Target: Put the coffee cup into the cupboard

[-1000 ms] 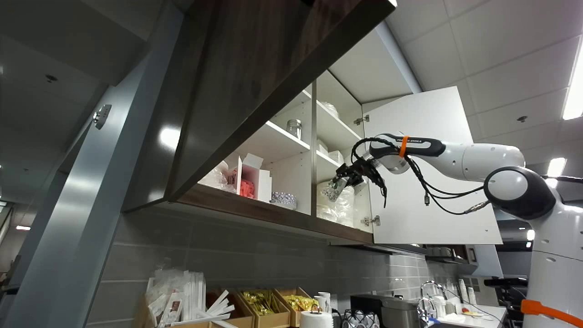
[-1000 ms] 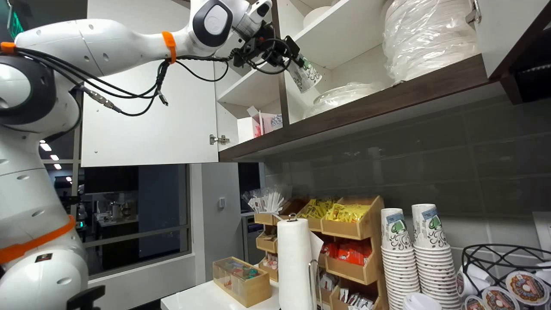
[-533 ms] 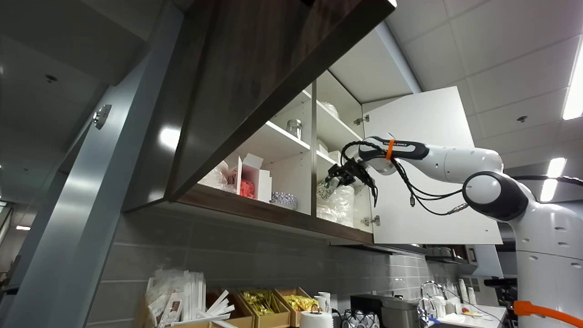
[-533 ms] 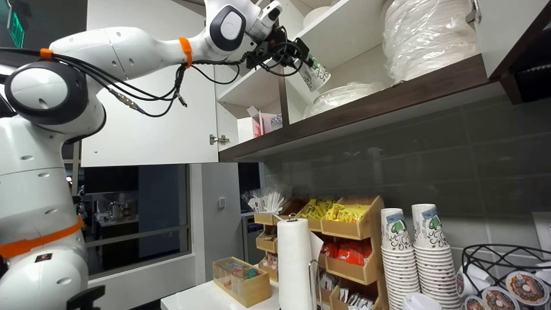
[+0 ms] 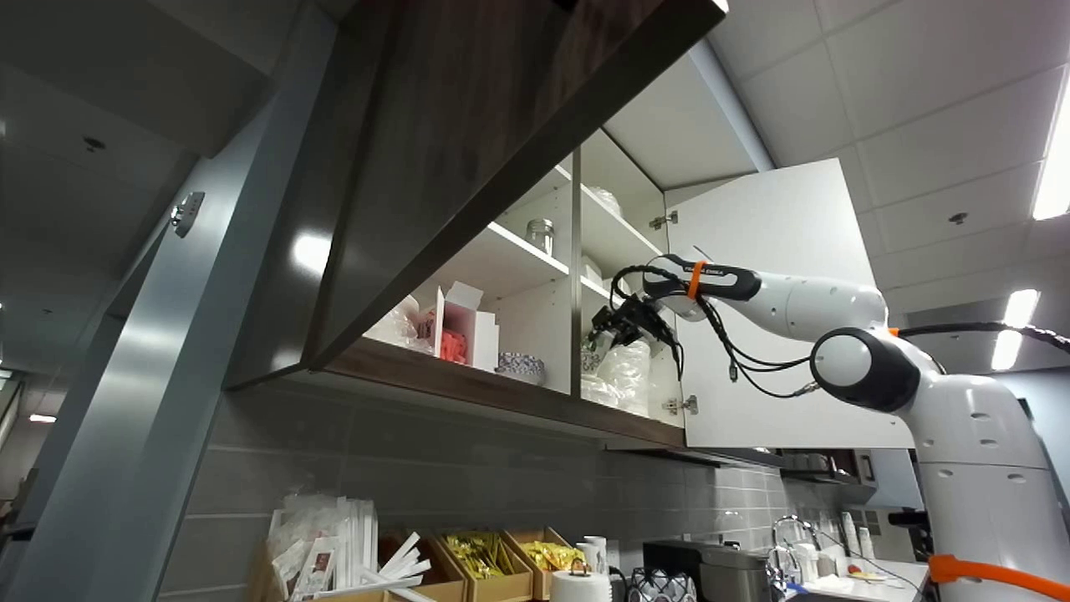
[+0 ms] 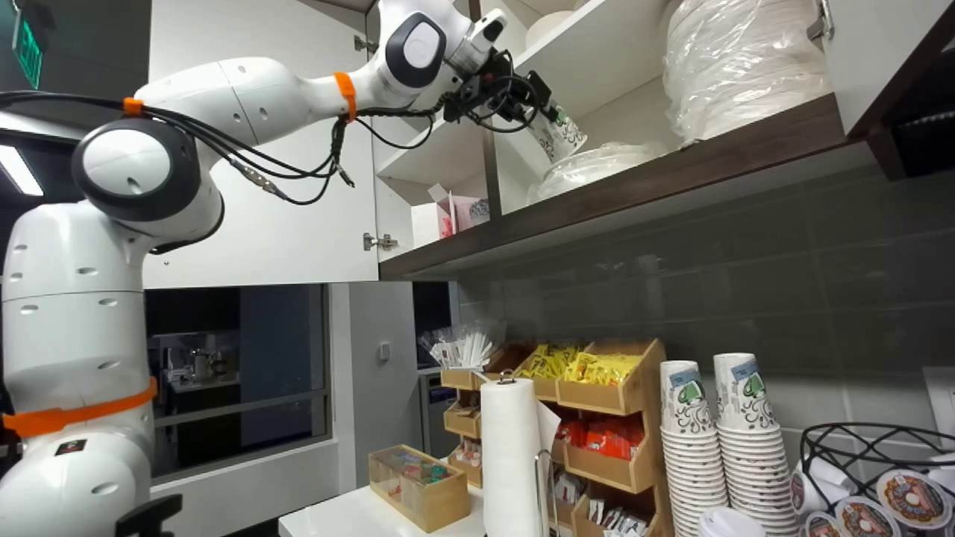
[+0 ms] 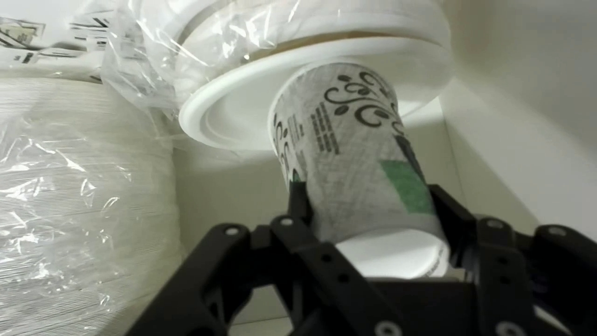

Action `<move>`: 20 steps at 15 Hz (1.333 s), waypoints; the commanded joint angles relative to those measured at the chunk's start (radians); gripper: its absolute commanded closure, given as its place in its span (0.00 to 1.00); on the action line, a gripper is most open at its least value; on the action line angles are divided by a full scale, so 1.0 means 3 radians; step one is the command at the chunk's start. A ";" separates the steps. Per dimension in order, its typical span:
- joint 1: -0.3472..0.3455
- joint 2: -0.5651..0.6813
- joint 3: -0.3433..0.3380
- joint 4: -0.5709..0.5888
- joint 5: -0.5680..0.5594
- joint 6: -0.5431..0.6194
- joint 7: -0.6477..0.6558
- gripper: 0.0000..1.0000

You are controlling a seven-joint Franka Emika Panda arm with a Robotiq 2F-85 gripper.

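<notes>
The coffee cup, white paper with a dark swirl print and green patches, is in my gripper (image 7: 368, 196), seen as a cup (image 7: 345, 140) in the wrist view. The fingers press on both its sides near the end closest to me. The cup (image 6: 561, 138) is tilted, its far end pointing down and into the cupboard (image 6: 634, 177), above a wrapped plate pack. In an exterior view the gripper (image 5: 605, 328) partly hides the cup (image 5: 590, 358) inside the lower compartment of the cupboard (image 5: 501, 400). The white door panel (image 5: 802, 359) stands open.
The wrapped white plates (image 7: 224, 112) lie just beyond the cup, overlapping its far end in the wrist view. A tall wrapped stack (image 7: 84, 210) stands beside them. A vertical divider (image 6: 492, 175) and upper shelf (image 6: 589, 45) bound the compartment. Cup stacks (image 6: 690, 455) stand below.
The arm has moved further into the cupboard with the cup held in the gripper, shifting right and slightly down in an exterior view. The cup now sits closer to the wrapped plates.
</notes>
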State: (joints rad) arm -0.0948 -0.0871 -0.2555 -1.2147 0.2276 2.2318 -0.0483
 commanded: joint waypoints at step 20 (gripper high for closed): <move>-0.0011 0.0721 -0.0048 0.1047 -0.0212 -0.0398 0.0528 0.00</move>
State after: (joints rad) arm -0.0968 0.0928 -0.2640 -0.9594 0.1853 2.1306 0.0740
